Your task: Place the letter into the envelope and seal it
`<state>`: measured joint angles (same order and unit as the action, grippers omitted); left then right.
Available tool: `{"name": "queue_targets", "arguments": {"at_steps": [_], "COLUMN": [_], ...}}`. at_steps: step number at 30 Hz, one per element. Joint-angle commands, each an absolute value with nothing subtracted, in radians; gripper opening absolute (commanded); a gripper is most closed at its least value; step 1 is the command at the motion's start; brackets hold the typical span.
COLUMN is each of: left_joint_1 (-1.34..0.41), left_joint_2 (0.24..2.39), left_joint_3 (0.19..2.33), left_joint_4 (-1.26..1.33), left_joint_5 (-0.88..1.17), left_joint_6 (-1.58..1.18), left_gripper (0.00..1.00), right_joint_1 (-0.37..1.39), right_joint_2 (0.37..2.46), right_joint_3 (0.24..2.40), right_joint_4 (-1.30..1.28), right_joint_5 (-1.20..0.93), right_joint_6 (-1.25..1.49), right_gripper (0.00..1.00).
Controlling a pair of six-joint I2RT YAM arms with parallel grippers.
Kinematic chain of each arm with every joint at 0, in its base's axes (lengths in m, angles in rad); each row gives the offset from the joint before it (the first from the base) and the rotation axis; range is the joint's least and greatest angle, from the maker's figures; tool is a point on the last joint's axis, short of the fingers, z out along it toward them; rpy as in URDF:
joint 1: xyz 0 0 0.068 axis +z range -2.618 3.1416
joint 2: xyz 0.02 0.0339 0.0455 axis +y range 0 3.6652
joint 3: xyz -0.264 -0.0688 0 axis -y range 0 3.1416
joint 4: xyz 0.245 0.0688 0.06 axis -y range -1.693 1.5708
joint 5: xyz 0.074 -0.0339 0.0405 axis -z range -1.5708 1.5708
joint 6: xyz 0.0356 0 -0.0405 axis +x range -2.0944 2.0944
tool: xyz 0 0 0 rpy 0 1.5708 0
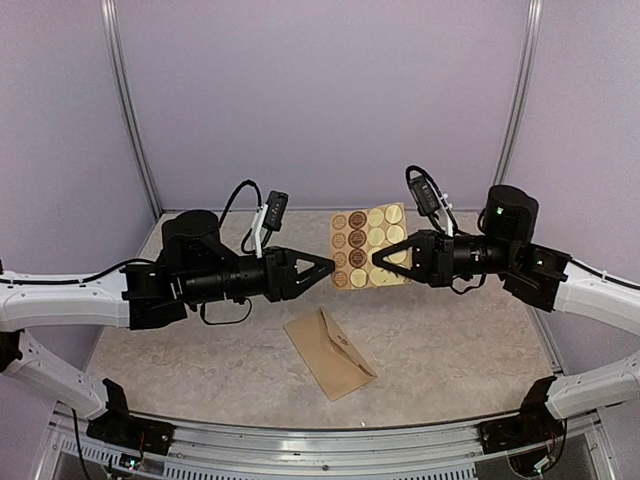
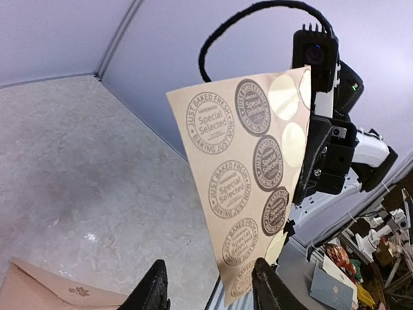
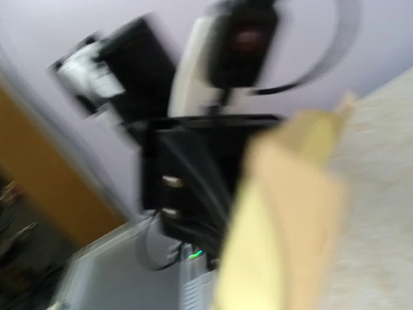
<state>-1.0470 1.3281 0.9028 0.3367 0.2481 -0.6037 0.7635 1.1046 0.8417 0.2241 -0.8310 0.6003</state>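
Observation:
The brown envelope [image 1: 330, 352] lies flat on the table, near the front middle; its corner shows in the left wrist view [image 2: 58, 294]. The letter is not in view. My right gripper [image 1: 378, 258] is shut on the sticker card [image 1: 370, 245] and holds it upright in the air; the card [image 2: 245, 174] carries round brown and gold stickers. My left gripper [image 1: 328, 266] is open, its fingertips [image 2: 155, 284] apart, with the card's lower corner between them, close to the right finger. The right wrist view is blurred and shows the card [image 3: 290, 219] close up.
The marbled tabletop [image 1: 450, 340] has purple walls behind and at both sides. The right arm's wrist camera and cable [image 2: 316, 58] stand just behind the card. The table's front rail [image 1: 320, 440] runs between the arm bases.

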Motion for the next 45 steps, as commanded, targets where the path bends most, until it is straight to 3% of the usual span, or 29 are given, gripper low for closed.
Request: {"name": "queue_targets", "arguments": {"at_steps": [1,7,17,36,45], "left_joint_1": [-1.056,-1.074,-1.087,-1.055,-1.049], "left_joint_2": [1.197,1.212,1.396,1.469,1.474], "left_joint_3": [0.907,0.94,1.021,1.01,0.984], "left_joint_4": [0.198,0.241,0.335,0.435,0.472], "left_joint_5": [-0.058,0.043,0.22,0.266,0.268], "left_joint_6": [-0.542,-0.58,-0.672,-0.771,-0.805], "left_gripper": [0.44,0.41,0.4,0.43,0.33], "right_joint_1": [0.772,0.772,0.791,0.819,0.819], "right_joint_2": [1.084,1.139,1.17,1.153,1.137], "right_joint_3": [0.907,0.931,0.93,0.89,0.877], "right_joint_4": [0.01,-0.043,0.023,0.115,0.124], "right_joint_5": [-0.552,-0.475,-0.557,-0.703,-0.715], "right_joint_6": [0.512,0.511,0.514,0.482,0.479], "right_gripper": [0.0,0.0,0.0,0.0,0.0]}}
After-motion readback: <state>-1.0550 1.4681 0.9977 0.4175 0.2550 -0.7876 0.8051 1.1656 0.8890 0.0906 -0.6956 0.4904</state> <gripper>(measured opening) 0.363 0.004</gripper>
